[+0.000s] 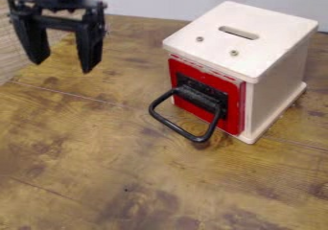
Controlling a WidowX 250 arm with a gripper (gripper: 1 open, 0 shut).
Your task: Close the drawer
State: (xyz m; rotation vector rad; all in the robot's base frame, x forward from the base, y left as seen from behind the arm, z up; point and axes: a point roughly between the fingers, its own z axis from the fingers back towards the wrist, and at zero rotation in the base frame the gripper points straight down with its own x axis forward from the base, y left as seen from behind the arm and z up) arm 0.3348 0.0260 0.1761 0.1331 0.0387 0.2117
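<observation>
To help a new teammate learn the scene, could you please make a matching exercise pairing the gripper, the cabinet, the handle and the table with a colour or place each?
1. Gripper
2. Cabinet
3. Handle
4. Table

A. Black loop in front of the red panel
B. Brown, under the cabinet
C. At the upper left of the picture
D. Cream-white, with a slot on top

Pairs: 1-C, 2-D, 3-A, 4-B
</observation>
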